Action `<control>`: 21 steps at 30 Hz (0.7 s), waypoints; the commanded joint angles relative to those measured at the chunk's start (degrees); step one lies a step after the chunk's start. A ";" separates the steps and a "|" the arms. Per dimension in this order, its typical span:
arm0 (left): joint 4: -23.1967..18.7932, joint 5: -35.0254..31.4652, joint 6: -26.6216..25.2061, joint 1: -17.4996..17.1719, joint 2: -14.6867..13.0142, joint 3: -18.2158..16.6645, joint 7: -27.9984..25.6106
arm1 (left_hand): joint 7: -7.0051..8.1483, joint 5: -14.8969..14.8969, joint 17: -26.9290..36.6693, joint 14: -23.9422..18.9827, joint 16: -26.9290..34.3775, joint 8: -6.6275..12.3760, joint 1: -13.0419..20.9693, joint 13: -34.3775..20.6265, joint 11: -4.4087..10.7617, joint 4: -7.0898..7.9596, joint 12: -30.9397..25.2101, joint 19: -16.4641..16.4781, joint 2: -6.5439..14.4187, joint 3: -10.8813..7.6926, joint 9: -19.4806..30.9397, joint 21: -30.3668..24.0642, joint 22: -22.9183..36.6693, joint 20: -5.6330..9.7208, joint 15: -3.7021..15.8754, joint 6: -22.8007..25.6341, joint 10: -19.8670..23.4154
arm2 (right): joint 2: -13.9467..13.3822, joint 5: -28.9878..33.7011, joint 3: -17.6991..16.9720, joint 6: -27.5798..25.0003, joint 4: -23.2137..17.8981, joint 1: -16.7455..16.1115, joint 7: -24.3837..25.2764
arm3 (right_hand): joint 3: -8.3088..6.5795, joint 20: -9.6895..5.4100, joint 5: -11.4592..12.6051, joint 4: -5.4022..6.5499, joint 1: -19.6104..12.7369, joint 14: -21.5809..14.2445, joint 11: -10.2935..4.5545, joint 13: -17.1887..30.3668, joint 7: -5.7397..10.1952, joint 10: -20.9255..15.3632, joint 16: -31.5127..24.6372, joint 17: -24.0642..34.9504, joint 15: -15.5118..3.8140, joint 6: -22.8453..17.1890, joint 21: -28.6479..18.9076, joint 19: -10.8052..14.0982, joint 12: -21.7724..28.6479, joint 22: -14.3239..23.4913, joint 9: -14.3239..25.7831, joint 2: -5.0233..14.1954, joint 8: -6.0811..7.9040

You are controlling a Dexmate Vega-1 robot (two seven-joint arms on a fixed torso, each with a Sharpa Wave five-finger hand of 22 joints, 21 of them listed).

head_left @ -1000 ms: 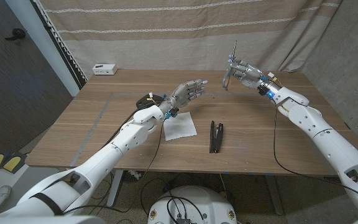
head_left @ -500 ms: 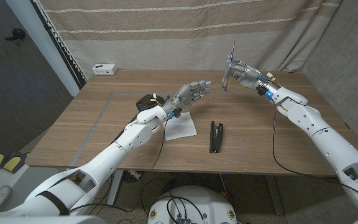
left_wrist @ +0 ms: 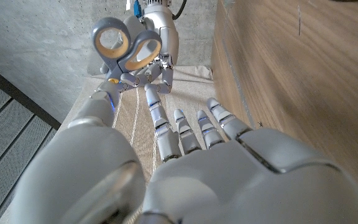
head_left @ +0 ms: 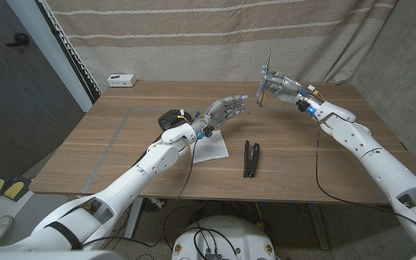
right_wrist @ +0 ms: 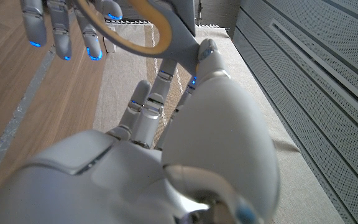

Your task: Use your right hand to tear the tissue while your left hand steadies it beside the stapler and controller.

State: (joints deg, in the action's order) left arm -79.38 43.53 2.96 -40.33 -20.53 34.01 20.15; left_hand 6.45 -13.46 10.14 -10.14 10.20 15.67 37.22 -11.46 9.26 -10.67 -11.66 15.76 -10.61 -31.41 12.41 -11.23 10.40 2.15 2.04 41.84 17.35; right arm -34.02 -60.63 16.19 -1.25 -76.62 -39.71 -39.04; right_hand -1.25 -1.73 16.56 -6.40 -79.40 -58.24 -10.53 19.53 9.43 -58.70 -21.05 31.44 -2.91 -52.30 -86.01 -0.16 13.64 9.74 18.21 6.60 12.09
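Note:
My right hand (head_left: pixel 284 88) is raised above the table's far right and grips a pair of scissors (head_left: pixel 266 78) with grey, yellow-lined handles, blades pointing up. My left hand (head_left: pixel 227 108) hovers in the air with fingers spread, holding nothing, its fingertips reaching toward the scissors across a small gap. The white tissue (head_left: pixel 211 148) lies flat on the table under my left wrist. A black stapler (head_left: pixel 251 157) lies just right of it, a black controller (head_left: pixel 170 117) to its left. In the left wrist view the scissors' handles (left_wrist: pixel 126 46) show beyond my left fingers (left_wrist: pixel 185 127).
A small white box (head_left: pixel 121 80) sits at the table's far left edge. A striped curtain hangs behind the table. The wooden table (head_left: pixel 121 159) has bare surface at the left and along the front right.
My left hand has reached a little further right toward the scissors. My right hand with the scissors has barely shifted.

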 commanded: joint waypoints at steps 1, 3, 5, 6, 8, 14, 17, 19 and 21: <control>1.28 -0.33 -0.12 1.00 0.62 0.56 1.00 | -0.09 -0.25 0.00 0.18 0.14 -0.18 1.12 -0.04 0.09 0.02 -0.11 0.16 -0.22 0.33 0.17 -0.27 -0.02 7.27 9.49 -0.46 -0.59 | 0.07 0.65 0.38 0.38 -0.42 -0.14 -0.17 | -0.37 -9.52 0.27 -0.09 -3.14 -6.01 0.04 0.09 0.25 -0.09 -0.04 0.33 -10.95 -0.30 0.70 -1.29 0.27 -0.04 0.12 2.43 0.25; 1.60 -0.29 -0.03 1.20 0.77 0.63 1.46 | 0.02 -0.25 0.00 0.31 0.12 -0.23 1.27 -0.04 0.09 0.07 -0.10 0.13 -0.25 0.46 0.18 -0.26 -0.02 7.27 9.37 -0.53 -0.67 | 0.17 0.72 0.46 0.51 -0.30 -0.11 -0.21 | -0.38 -9.51 0.24 -0.12 -3.22 -5.96 0.03 0.08 0.23 -0.11 -0.07 0.41 -10.95 -0.34 0.99 -1.72 0.25 -0.07 0.12 2.44 0.23; 1.65 -0.47 0.06 1.28 0.86 0.70 1.43 | 0.06 -0.24 0.01 0.42 0.10 -0.26 1.43 -0.04 0.01 0.12 -0.03 0.07 -0.27 0.61 0.18 -0.24 -0.01 7.25 9.30 -0.53 -0.93 | 0.33 0.56 0.51 0.45 -0.15 -0.07 -0.42 | -0.41 -9.48 0.24 -0.09 -3.24 -5.93 0.02 0.07 0.29 -0.13 -0.03 0.37 -10.95 -0.36 1.17 -1.97 0.25 -0.08 0.11 2.57 0.22; 1.72 -0.36 0.00 1.33 0.94 0.70 1.58 | 0.05 -0.23 0.01 0.48 0.09 -0.27 1.48 -0.04 0.00 0.14 -0.04 0.01 -0.27 0.66 0.17 -0.22 0.00 7.27 9.25 -0.52 -0.93 | 0.36 0.58 0.57 0.44 -0.06 0.00 -0.56 | -0.42 -9.48 0.23 -0.08 -3.26 -6.02 0.02 0.07 0.36 -0.11 -0.12 0.45 -10.94 -0.28 1.26 -2.09 0.23 -0.08 0.12 2.60 0.19; 1.82 -0.42 -0.03 1.42 1.00 0.77 1.68 | -0.03 -0.22 0.02 0.52 0.10 -0.34 1.62 -0.04 0.00 0.19 -0.05 -0.01 -0.27 0.80 0.17 -0.22 0.01 7.27 9.31 -0.64 -0.98 | 0.53 0.49 0.60 0.45 0.14 0.08 -0.66 | -0.43 -9.47 0.22 -0.09 -3.29 -6.01 0.01 0.06 0.25 -0.13 -0.13 0.48 -10.95 -0.42 1.34 -2.21 0.23 -0.08 0.11 2.62 0.23; 1.89 -0.43 -0.25 1.54 1.12 0.83 1.77 | -0.04 -0.20 0.04 0.58 0.14 -0.32 1.88 -0.04 0.00 0.29 -0.11 -0.07 -0.26 1.13 0.16 -0.22 0.02 7.27 9.29 -0.43 -1.00 | 0.89 0.46 0.83 0.32 0.88 0.52 -1.09 | -0.45 -9.43 0.21 -0.06 -3.32 -5.99 0.01 0.04 0.27 -0.13 -0.13 0.50 -10.94 -0.46 1.53 -2.46 0.22 -0.07 0.11 2.69 0.23; 1.88 -0.50 -0.20 1.54 1.23 0.89 1.79 | 0.09 -0.18 0.04 0.60 0.16 -0.31 1.99 -0.04 0.12 0.33 -0.13 -0.09 -0.26 1.29 0.16 -0.22 0.03 7.29 9.28 -0.34 -1.02 | 1.07 0.57 0.98 0.35 1.35 0.80 -1.40 | -0.45 -9.41 0.20 -0.06 -3.35 -5.91 -0.01 0.03 0.30 -0.20 -0.10 0.50 -10.95 -0.48 1.63 -2.57 0.23 -0.05 0.11 2.69 0.23; 2.03 -0.69 -0.41 1.71 1.29 1.09 1.78 | 0.16 -0.17 0.05 0.61 0.17 -0.26 2.07 -0.04 0.08 0.36 -0.15 -0.08 -0.25 1.42 0.16 -0.24 0.04 7.32 9.32 -0.14 -1.03 | 1.20 0.68 1.06 0.35 1.54 0.92 -1.27 | -0.45 -9.40 0.20 -0.06 -3.36 -5.86 -0.01 0.03 0.23 -0.23 -0.07 0.48 -10.95 -0.57 1.67 -2.62 0.23 -0.04 0.11 2.70 0.25; 2.52 -0.44 -0.68 1.88 1.55 1.16 2.06 | 0.11 -0.16 0.05 0.66 0.18 -0.21 2.18 -0.04 -0.04 0.40 -0.15 -0.11 -0.24 1.57 0.15 -0.24 0.05 7.32 9.25 0.10 -1.09 | 1.33 0.73 1.17 0.26 1.94 1.11 -1.36 | -0.45 -9.39 0.20 -0.05 -3.36 -5.88 -0.02 0.02 0.27 -0.25 -0.10 0.53 -10.95 -0.52 1.71 -2.67 0.24 -0.03 0.11 2.72 0.23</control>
State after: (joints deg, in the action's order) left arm -77.68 43.15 2.81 -38.96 -19.51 34.79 21.68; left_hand 6.53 -13.46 10.14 -9.69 10.20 15.45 38.48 -11.46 9.40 -10.20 -11.66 15.75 -10.82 -30.15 12.40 -11.23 10.41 2.15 2.07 41.30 16.31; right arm -33.33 -60.12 16.89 -0.92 -76.03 -39.37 -39.95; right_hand -1.42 -2.25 16.63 -6.57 -79.43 -58.13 -10.44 19.33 9.64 -58.60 -20.62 31.78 -3.02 -52.52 -84.42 -2.27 13.42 9.59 18.22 6.58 11.93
